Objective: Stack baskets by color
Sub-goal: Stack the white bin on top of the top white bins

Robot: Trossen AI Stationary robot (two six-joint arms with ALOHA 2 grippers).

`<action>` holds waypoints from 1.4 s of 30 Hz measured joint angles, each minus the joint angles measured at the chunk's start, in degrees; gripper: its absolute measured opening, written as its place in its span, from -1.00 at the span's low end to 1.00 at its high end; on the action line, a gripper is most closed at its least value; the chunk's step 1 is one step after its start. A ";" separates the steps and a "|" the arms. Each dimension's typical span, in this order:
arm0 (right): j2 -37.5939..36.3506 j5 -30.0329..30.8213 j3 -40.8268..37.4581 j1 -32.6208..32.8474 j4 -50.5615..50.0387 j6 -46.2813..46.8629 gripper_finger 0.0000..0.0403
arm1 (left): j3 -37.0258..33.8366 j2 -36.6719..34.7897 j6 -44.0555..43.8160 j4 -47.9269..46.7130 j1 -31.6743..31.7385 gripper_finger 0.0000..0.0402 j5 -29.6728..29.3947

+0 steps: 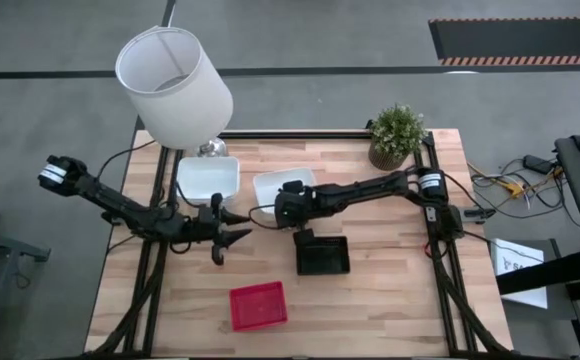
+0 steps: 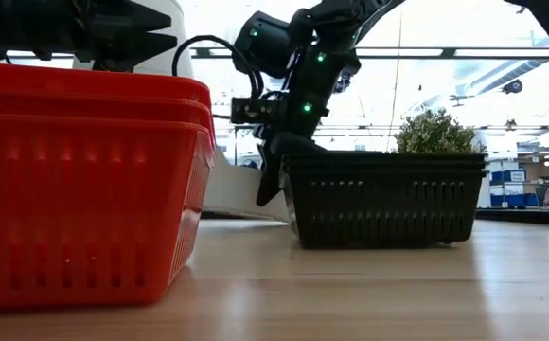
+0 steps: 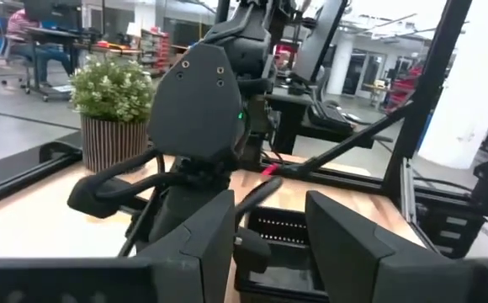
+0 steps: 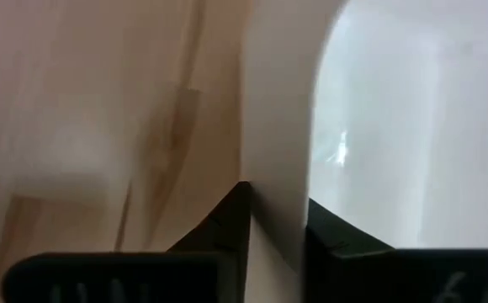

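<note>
- White plastic sits between the right gripper's [image 4: 276,220] jaws: in the right wrist view the rim of a white basket [image 1: 275,187] stands in the narrow gap between the two dark fingers, which bracket it closely on both sides.
- Taking the potted plant [image 1: 396,135] at the counter's [image 1: 390,300] far edge as landmark, that white basket lies toward the counter's middle from it, with the right gripper [image 1: 288,201] over the basket's near rim.
- A second white basket [image 1: 208,177] lies just beside the first, farther from the plant, just in front of a white lampshade [image 1: 174,85].
- The black baskets [image 1: 323,255] sit on the near side of the gripped white basket, close to the right gripper; in the low view they read as a mesh-walled black tray [image 2: 385,199] with the plant behind.
- The red baskets [image 1: 258,305] are farthest from the plant, near the counter's front edge; the low view shows nested red rims, so it is a stack [image 2: 85,180].
- The left gripper [image 1: 232,228] hovers beyond the white baskets from the plant, its jaws apart and holding nothing; the left wrist view looks between them at the right arm [image 3: 206,109].
</note>
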 joint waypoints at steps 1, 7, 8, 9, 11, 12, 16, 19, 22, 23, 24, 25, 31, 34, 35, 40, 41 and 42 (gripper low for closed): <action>0.02 0.00 0.00 -0.15 0.09 0.40 -0.73 | 0.01 0.00 0.00 -0.14 -0.03 -0.34 -0.03; -0.07 0.10 0.00 -0.52 0.15 1.20 -0.58 | 0.07 -0.02 0.40 -0.90 -0.03 -0.34 -0.05; -0.14 0.11 0.00 -0.52 0.26 1.12 -0.57 | 0.07 -0.02 0.96 -0.88 -0.03 -0.34 -0.07; -0.20 0.09 0.00 -0.52 0.57 1.10 -0.56 | 0.07 -0.02 1.21 -0.85 -0.03 -0.34 -0.10; -0.42 0.12 0.00 -0.52 0.71 1.12 -0.56 | 0.07 -0.02 1.27 -0.89 -0.03 -0.34 -0.15; -0.57 0.15 0.00 -0.52 0.58 1.14 -0.56 | 0.07 -0.02 1.27 -0.87 -0.03 -0.34 -0.24; -2.54 0.55 0.00 -0.50 -1.62 1.94 -0.56 | 0.60 0.66 1.59 -0.89 -0.01 -0.34 -1.85; -5.44 0.52 0.00 -0.37 -4.29 2.55 -0.56 | 1.88 1.99 3.38 -1.55 0.08 -0.35 -3.36; -8.94 0.11 -0.39 -0.21 -7.09 4.27 -0.58 | 4.10 3.36 4.46 -2.53 0.30 -0.35 -3.56; -10.26 0.06 -1.00 -0.05 -7.62 5.02 -0.59 | 5.14 3.84 4.36 -3.69 0.36 -0.35 -3.55; -11.79 -0.23 -2.00 0.06 -7.91 5.40 -0.60 | 6.19 4.32 4.22 -5.27 0.36 -0.35 -3.55; -13.56 -0.97 -3.48 0.28 -7.89 5.88 -0.61 | 7.37 5.03 4.20 -6.82 0.35 -0.35 -3.58; -25.43 -2.49 -16.88 2.76 0.61 9.60 -0.66 | 16.48 11.35 4.10 -17.90 1.92 -0.35 -3.61; -31.55 -2.49 -25.17 4.48 10.55 9.63 -0.66 | 22.35 15.78 3.98 -26.43 3.80 -0.35 -3.14; -33.30 -2.49 -27.65 5.00 13.85 9.61 -0.66 | 24.66 17.23 3.61 -29.97 4.66 -0.35 -2.66; -41.50 -2.51 -36.47 6.79 23.86 9.19 -0.66 | 36.59 25.28 1.27 -50.23 9.37 -0.35 0.80; -42.94 -2.49 -37.55 6.92 24.93 9.19 -0.66 | 38.66 27.05 1.09 -53.55 10.23 -0.35 0.95; -44.27 -2.48 -38.54 6.93 25.58 9.19 -0.66 | 40.53 28.71 1.09 -56.22 11.04 -0.35 1.41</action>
